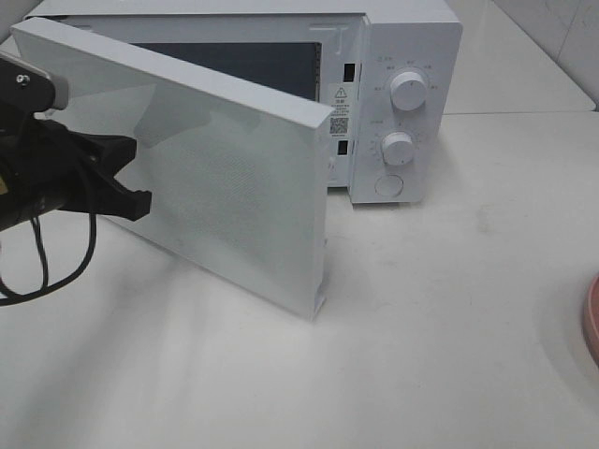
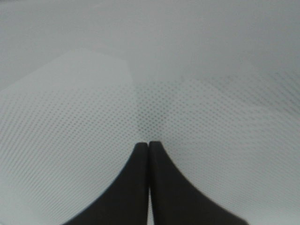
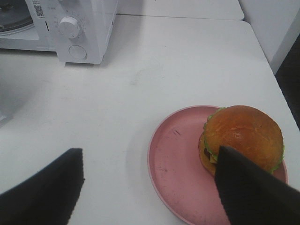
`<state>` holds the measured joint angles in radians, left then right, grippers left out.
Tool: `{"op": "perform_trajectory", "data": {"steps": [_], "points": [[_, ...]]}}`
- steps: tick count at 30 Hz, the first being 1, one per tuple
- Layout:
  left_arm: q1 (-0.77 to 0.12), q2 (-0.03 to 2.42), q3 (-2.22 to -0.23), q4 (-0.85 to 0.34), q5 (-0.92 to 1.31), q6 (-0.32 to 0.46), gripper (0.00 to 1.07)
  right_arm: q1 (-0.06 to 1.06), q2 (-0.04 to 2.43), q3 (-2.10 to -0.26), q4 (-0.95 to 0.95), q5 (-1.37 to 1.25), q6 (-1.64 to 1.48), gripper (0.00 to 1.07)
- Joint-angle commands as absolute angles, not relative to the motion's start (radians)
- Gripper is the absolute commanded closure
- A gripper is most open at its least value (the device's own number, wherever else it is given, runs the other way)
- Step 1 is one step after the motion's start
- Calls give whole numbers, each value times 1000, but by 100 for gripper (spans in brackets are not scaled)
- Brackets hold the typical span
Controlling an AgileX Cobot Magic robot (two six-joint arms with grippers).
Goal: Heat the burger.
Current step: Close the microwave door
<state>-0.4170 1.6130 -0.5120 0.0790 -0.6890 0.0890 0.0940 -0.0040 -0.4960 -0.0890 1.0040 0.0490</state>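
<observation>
The burger (image 3: 243, 133), with its glossy brown bun and green lettuce edge, sits toward one side of a pink plate (image 3: 173, 159) in the right wrist view. My right gripper (image 3: 150, 187) hovers above the plate and is open, one finger over the bare table and the other overlapping the burger's edge. The white microwave (image 1: 402, 84) stands at the back with its door (image 1: 234, 187) swung open. My left gripper (image 1: 138, 187) is shut, and its fingertips (image 2: 140, 154) rest close against the door's dotted mesh (image 2: 187, 108). The high view shows only a sliver of the pink plate (image 1: 591, 323).
The microwave's two knobs (image 1: 408, 91) and round button (image 1: 388, 184) face the front. Its glass turntable (image 3: 11, 14) shows inside the cavity. White tabletop (image 1: 449, 327) stretches between microwave and plate. The table's edge (image 3: 276, 75) runs close beside the plate.
</observation>
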Motion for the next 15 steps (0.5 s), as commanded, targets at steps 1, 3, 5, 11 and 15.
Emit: {"op": "perform_trajectory", "data": {"steps": [1,3,5,11,15], "points": [[-439,1638,-553,79,-703,84,107,89,-33,-495,-87,997,46,31],[-467,1683,-611,60,-702,84,107,89,-33,-495,-87,997,46,31],[-474,1695,-627,44,-701,84,107,89,-33,-495,-87,997,46,31],[-526,1772,-739,-47,-678,84,107,89,-33,-495,-87,997,46,31],[-552,1807,-802,-66,-648,86,107,89,-33,-495,-87,997,46,31]]}}
